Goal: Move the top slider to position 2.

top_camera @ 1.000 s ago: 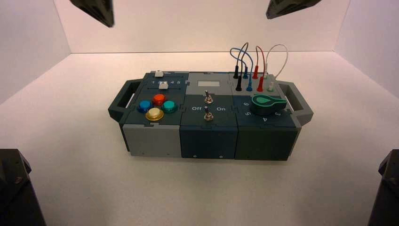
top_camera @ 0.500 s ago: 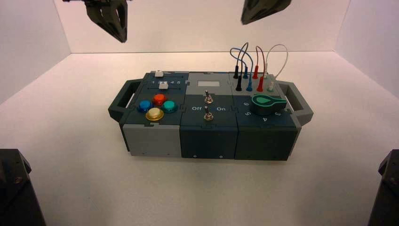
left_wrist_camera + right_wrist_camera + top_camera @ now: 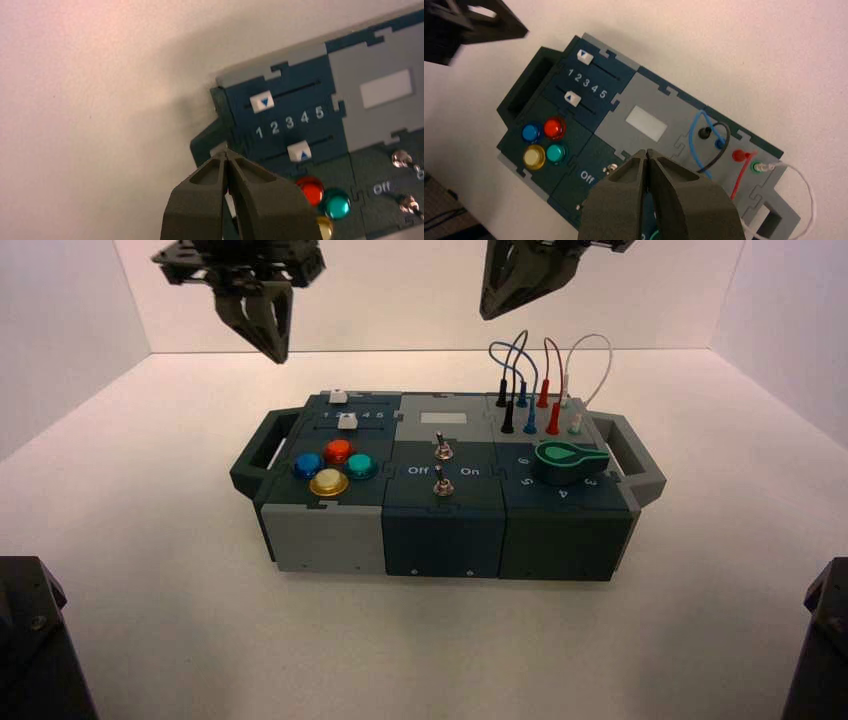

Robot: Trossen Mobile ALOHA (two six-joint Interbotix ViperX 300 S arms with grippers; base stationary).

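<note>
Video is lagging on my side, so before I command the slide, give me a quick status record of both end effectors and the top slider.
left end effector: shut, raised in the air behind the left end of the box, touching nothing
right end effector: shut, raised behind the box's middle
top slider: near its track's left end, by numeral 2
position 2: about where the top slider stands now
contact: none yet

numeral row [image 3: 289, 122]: "1 2 3 4 5" between the two sliders | toggle switch panel [image 3: 441, 471]: "Off", "On" | green dial [image 3: 570, 461]: ring numerals, seemingly 3–6
</note>
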